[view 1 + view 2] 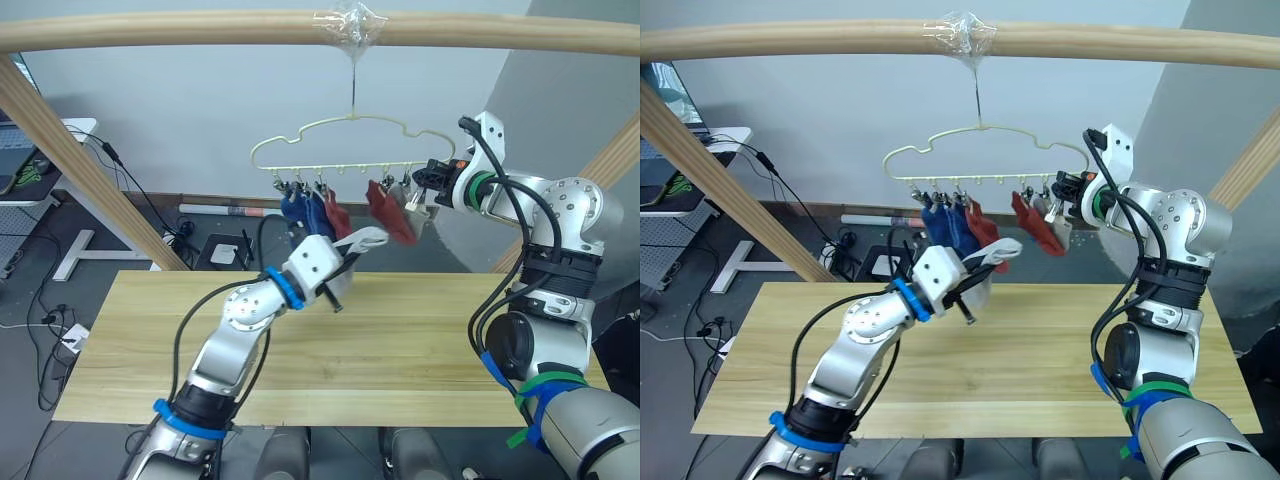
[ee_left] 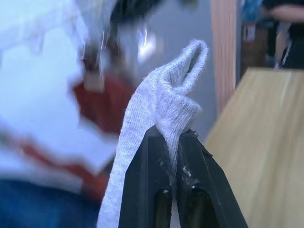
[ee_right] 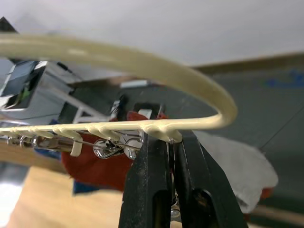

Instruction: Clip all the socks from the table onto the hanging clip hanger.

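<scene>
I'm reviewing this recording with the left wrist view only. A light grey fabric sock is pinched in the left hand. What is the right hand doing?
Observer: The right hand is shut on the right end of the pale yellow wire clip hanger.
Operator: What does that hanger hang from?
Observer: Its hook hangs from the round wooden pole, above the light wooden plank table.
Operator: Is anything clipped near the right hand?
Observer: A rust red sock and a light grey sock hang from clips close beside it.
</scene>
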Available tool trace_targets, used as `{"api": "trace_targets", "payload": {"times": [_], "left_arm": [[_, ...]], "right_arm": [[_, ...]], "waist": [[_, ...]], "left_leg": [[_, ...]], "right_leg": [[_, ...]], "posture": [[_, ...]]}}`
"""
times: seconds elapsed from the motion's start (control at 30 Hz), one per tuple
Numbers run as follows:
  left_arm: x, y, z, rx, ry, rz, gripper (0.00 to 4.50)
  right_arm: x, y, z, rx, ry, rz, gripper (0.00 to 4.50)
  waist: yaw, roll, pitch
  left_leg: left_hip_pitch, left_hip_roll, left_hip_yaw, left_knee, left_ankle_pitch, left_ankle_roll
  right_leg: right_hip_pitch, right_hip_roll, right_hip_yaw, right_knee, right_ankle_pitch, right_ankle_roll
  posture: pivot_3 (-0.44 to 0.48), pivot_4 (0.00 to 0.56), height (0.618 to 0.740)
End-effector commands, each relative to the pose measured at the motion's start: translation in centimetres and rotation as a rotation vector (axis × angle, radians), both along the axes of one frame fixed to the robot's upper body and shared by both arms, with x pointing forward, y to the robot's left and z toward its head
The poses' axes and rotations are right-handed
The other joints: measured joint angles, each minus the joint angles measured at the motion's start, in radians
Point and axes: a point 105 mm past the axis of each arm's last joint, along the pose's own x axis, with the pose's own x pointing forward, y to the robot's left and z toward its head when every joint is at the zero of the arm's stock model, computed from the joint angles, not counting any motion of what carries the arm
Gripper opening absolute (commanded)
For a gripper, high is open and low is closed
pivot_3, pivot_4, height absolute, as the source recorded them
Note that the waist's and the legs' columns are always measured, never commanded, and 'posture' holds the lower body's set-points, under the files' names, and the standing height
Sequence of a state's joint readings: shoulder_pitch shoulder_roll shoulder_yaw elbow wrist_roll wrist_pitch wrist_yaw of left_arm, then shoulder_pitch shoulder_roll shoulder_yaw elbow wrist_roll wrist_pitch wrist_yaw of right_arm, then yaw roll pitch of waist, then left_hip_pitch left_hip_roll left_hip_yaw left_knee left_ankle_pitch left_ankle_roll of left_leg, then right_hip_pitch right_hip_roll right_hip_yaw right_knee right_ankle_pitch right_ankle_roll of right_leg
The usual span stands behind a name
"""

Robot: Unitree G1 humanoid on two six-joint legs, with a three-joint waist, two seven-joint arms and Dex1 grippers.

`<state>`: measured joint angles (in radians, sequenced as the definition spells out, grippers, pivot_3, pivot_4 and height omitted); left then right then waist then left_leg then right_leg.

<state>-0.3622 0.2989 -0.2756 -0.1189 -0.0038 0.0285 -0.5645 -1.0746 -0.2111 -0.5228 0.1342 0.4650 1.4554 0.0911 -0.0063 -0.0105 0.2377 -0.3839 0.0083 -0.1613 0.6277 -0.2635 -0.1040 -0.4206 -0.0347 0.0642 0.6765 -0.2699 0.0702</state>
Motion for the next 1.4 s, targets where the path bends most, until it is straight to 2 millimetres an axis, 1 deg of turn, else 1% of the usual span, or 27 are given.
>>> {"api": "trace_targets", "payload": {"times": [0.03, 0.13, 0.33, 0.53, 0.73, 0.83, 1.1, 1.27, 1.3, 1.33, 1.4], "left_arm": [[0.3, -1.1, 0.5, -0.031, -0.056, 0.018, 0.03], [1.0, -2.3, 0.2, -0.036, -0.059, 0.038, 0.03], [1.7, -3.0, -0.2, -0.037, -0.069, 0.056, 0.03], [2.4, -4.6, 0.1, -0.074, -0.073, 0.061, 0.03], [3.0, -4.7, 0.6, -0.128, -0.055, 0.089, 0.03], [3.5, -5.1, 1.1, -0.146, -0.058, 0.096, 0.03], [4.2, -5.8, 1.7, -0.174, -0.052, 0.106, 0.03], [4.0, -6.3, 1.8, -0.177, -0.046, 0.091, 0.03], [4.0, -6.3, 1.8, -0.177, -0.046, 0.091, 0.0], [3.9, -6.2, 1.8, -0.176, -0.048, 0.09, 0.0], [3.9, -6.2, 1.8, -0.176, -0.049, 0.09, 0.0]], "right_arm": [[-0.4, -1.0, -0.2, 0.017, 0.05, -0.047, 0.0], [-0.8, -0.7, -0.1, 0.053, 0.081, -0.056, 0.0], [-1.0, -0.4, -0.1, 0.072, 0.09, -0.07, 0.0], [-1.2, -0.2, -0.2, 0.073, 0.083, -0.077, 0.0], [-1.3, -0.3, -0.3, 0.07, 0.08, -0.084, 0.0], [-1.3, -0.2, -0.3, 0.074, 0.077, -0.084, 0.0], [-1.4, 0.0, -0.2, 0.087, 0.075, -0.074, 0.0], [-1.3, -0.2, 0.2, 0.11, 0.071, -0.078, 0.0], [-1.3, -0.2, 0.3, 0.112, 0.069, -0.077, 0.58], [-1.3, -0.2, 0.4, 0.118, 0.068, -0.075, 0.85], [-1.3, -0.2, 0.4, 0.125, 0.067, -0.074, 1.58]], "waist": [[0.0, 0.0, 0.0], [0.001, 0.0, 0.0], [-0.002, 0.0, 0.0], [-0.004, 0.0, 0.0], [-0.016, 0.0, 0.0], [-0.02, 0.0, 0.0], [-0.023, 0.0, 0.0], [-0.023, 0.0, 0.0], [-0.023, 0.0, 0.0], [-0.023, 0.0, 0.0], [-0.025, 0.0, 0.0]], "left_leg": [[0.0, 0.0, 0.0, 0.0, 0.0, 0.0], [-0.001, 0.0, 0.0, 0.0, 0.0, 0.0], [-0.001, -0.001, -0.001, 0.001, 0.0, 0.0], [-0.001, -0.001, -0.001, 0.001, 0.0, 0.0], [-0.001, -0.001, -0.001, 0.001, 0.0, 0.0], [-0.001, -0.001, -0.001, 0.001, 0.0, 0.0], [-0.001, -0.001, -0.001, 0.001, 0.0, 0.0], [-0.001, -0.001, -0.001, 0.001, 0.0, 0.0], [-0.001, -0.001, -0.001, 0.001, 0.0, 0.0], [-0.001, -0.001, -0.001, 0.001, 0.0, 0.0], [-0.001, -0.001, -0.001, 0.001, 0.0, 0.0]], "right_leg": [[0.0, 0.0, -0.001, 0.0, 0.0, 0.0], [0.0, 0.0, -0.001, 0.0, 0.0, 0.0], [0.0, -0.001, -0.001, 0.001, 0.0, 0.0], [0.0, -0.001, -0.001, 0.001, 0.0, 0.0], [0.0, -0.001, -0.001, 0.001, 0.0, 0.0], [0.0, -0.001, -0.001, 0.001, 0.0, 0.0], [0.0, -0.001, -0.001, 0.001, 0.0, 0.0], [0.0, -0.001, -0.001, 0.001, 0.0, 0.0], [0.0, -0.001, -0.001, 0.001, 0.0, 0.0], [0.0, -0.001, -0.001, 0.001, 0.0, 0.0], [0.0, -0.001, -0.001, 0.001, 0.0, 0.0]], "posture": [[0.041, 0.234, 0.74], [0.035, 0.233, 0.74], [0.029, 0.235, 0.74], [0.013, 0.23, 0.74], [0.007, 0.226, 0.74], [0.005, 0.226, 0.74], [0.006, 0.224, 0.74], [0.005, 0.226, 0.74], [0.005, 0.226, 0.74], [0.005, 0.226, 0.74], [0.005, 0.226, 0.74]]}}
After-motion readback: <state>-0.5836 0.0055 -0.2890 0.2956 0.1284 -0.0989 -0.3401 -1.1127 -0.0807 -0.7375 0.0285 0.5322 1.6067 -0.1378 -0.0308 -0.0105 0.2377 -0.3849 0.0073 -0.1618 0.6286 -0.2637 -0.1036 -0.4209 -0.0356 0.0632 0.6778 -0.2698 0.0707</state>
